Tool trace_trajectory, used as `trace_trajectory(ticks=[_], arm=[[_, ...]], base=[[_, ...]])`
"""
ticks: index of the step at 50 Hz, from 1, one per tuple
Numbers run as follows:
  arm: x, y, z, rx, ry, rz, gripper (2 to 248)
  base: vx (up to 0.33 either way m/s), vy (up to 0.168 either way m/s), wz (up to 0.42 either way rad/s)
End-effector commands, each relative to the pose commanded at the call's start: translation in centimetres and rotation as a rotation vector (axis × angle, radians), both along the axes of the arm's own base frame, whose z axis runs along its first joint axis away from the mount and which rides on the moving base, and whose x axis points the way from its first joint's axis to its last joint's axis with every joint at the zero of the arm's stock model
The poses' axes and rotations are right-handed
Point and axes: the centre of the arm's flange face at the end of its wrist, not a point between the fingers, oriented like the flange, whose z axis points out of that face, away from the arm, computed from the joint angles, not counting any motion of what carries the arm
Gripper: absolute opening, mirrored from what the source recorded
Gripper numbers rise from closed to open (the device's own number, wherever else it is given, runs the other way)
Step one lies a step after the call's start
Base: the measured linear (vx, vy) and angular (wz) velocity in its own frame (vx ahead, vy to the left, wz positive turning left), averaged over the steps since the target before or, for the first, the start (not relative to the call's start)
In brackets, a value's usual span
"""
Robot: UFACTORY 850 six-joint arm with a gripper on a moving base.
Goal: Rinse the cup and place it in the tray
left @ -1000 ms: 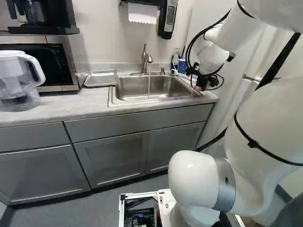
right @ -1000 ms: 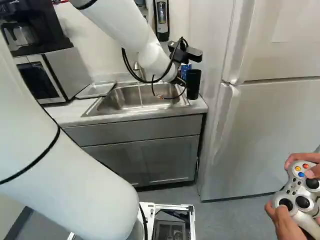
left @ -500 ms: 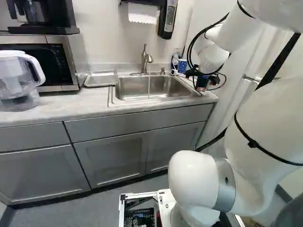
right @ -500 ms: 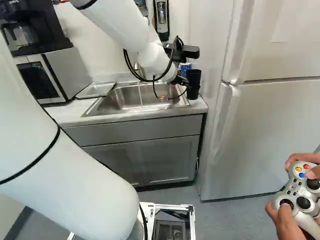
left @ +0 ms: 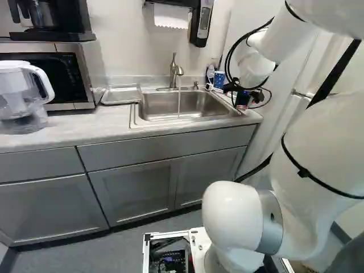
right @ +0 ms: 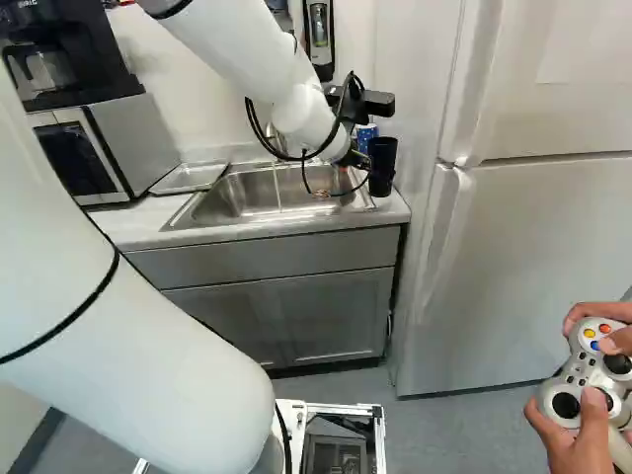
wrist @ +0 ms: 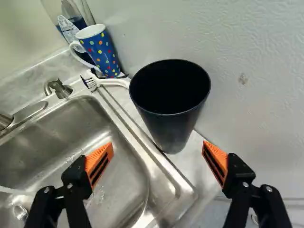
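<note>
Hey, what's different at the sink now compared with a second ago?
The gripper has shifted slightly leftward in both base views, moving with the arm. Nothing has been gripped: its fingers stand open. The black cup beside the sink, the tray and the running water look unchanged.

From well back, my two base views face ahead and down at the sink (left: 196, 102) — one from farther left, one from farther right — sharing it and the counter (left: 102, 126) beside it. My wrist view looks slantingly down from close above the sink's right end.
</note>
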Motion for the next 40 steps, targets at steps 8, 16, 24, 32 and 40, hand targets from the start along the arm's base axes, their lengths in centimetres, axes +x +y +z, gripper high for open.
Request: trace_trajectory(ticks=[8, 16, 24, 32, 40], arm=[[0.0, -0.3, 0.0, -0.003, -0.001, -0.008, 247], [0.1, -1.0, 0.1, -0.012, -0.004, -0.030, 247], [0.1, -1.4, 0.2, -0.030, -0.012, -0.051, 247], [0.1, -1.7, 0.4, -0.054, -0.021, -0.075, 247], [0.0, -1.8, 0.5, -0.077, -0.031, -0.094, 247]], base=[[0.000, 0.000, 0.000], [0.000, 0.000, 0.000], [0.000, 0.000, 0.000], [0.000, 0.000, 0.000], [0.000, 0.000, 0.000]])
